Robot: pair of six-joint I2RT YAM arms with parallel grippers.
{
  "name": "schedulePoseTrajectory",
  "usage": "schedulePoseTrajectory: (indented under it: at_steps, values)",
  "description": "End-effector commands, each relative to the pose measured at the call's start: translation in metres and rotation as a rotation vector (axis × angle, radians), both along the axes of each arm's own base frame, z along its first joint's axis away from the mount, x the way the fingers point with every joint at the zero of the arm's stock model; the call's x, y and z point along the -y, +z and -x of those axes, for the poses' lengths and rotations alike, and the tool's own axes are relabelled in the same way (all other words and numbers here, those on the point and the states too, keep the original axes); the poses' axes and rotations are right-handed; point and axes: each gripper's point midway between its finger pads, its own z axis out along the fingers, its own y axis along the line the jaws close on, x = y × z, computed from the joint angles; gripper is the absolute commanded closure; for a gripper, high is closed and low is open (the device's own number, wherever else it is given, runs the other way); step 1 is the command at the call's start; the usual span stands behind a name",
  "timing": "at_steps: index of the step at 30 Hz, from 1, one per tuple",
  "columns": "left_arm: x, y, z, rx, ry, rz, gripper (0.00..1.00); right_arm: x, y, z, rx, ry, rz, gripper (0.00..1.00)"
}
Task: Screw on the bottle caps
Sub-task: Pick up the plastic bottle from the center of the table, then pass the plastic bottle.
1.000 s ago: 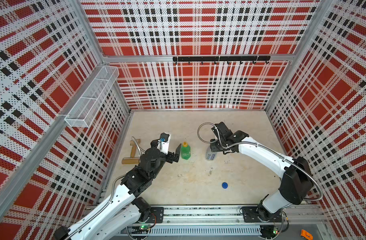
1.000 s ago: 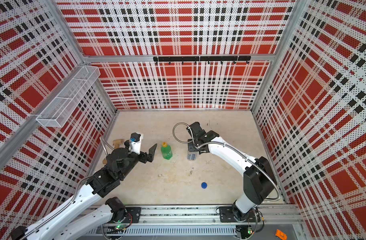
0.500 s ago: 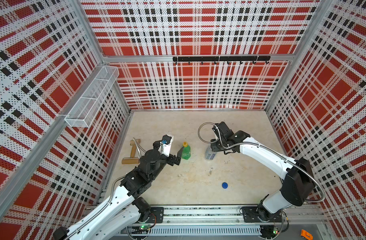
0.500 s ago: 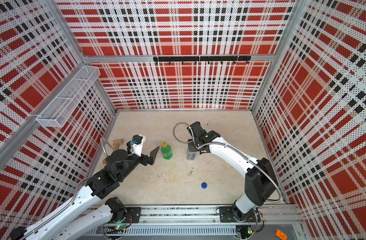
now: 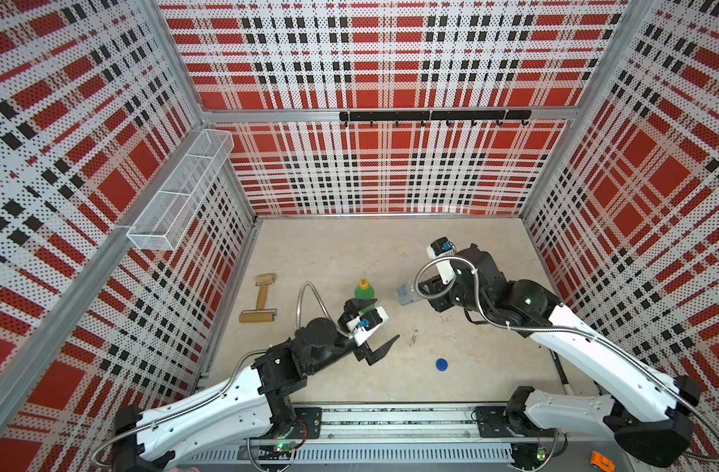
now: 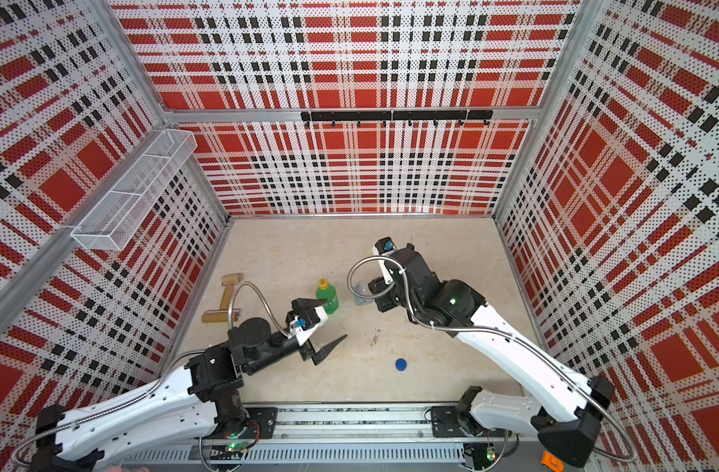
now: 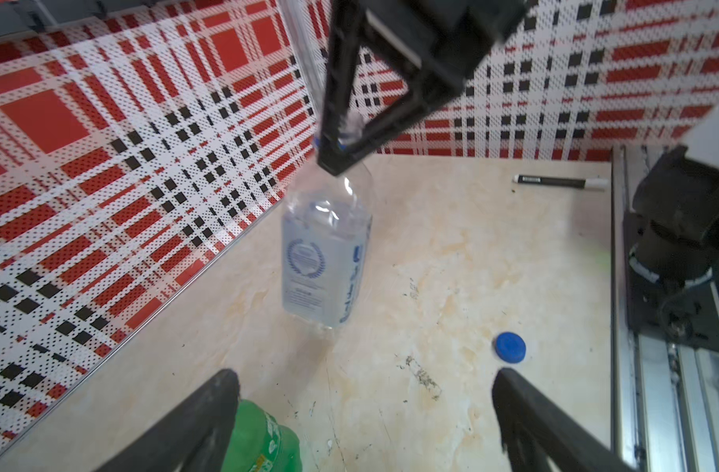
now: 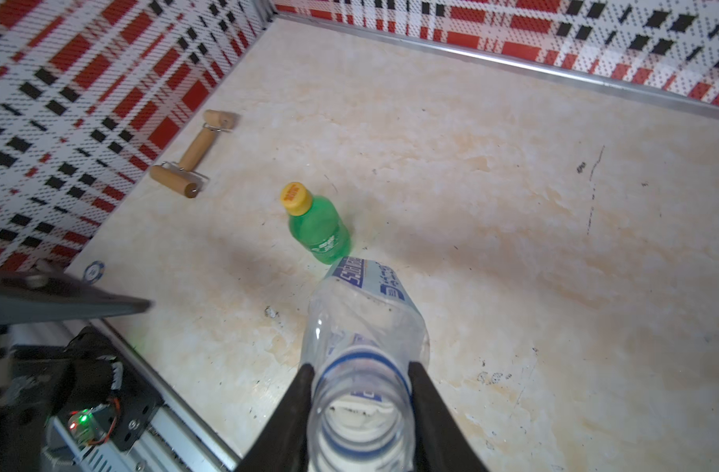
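Two bottles [image 8: 319, 229] [image 8: 366, 327], two caps [image 8: 295, 198] [image 7: 510, 346], one roller [image 5: 262, 297], one marker [image 7: 558, 182], one chip [image 8: 94, 271].

I saw bare desk [image 5: 349, 253] all round the blue cap [image 5: 441, 364], an open lane from my wide-spread left gripper [image 5: 386, 319]. The green bottle [image 5: 364, 291] stood well back from it; the clear bottle [image 5: 407, 295], pinched in the right gripper [image 8: 361, 367], was well away from it too.

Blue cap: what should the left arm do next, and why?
Probably leave the blue cap for now and bring the open left tool to the clear bottle. The green bottle already wears its yellow cap; the clear bottle, gripped at the neck by the right tool, is uncapped, and that cap lies loose on the table.
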Motion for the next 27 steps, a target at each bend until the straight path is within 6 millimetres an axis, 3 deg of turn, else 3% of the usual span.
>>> schedulePoseTrajectory:
  at_steps: [1, 10, 19, 27]
  values:
    - [-0.002, 0.007, -0.010, 0.093, 0.047, -0.002, 0.01, -0.012, 0.018, 0.015, 0.058, 0.090, -0.027, 0.76]
    - [-0.018, 0.002, -0.017, 0.133, 0.110, 0.028, 0.01, -0.042, 0.018, 0.052, 0.056, 0.253, -0.048, 0.76]
    - [-0.011, -0.015, -0.008, 0.115, 0.052, -0.003, 0.00, -0.055, 0.023, 0.069, 0.057, 0.340, -0.127, 0.77]
    - [-0.006, -0.024, -0.007, 0.099, 0.028, -0.026, 0.06, -0.059, 0.024, 0.073, 0.056, 0.367, -0.155, 0.78]
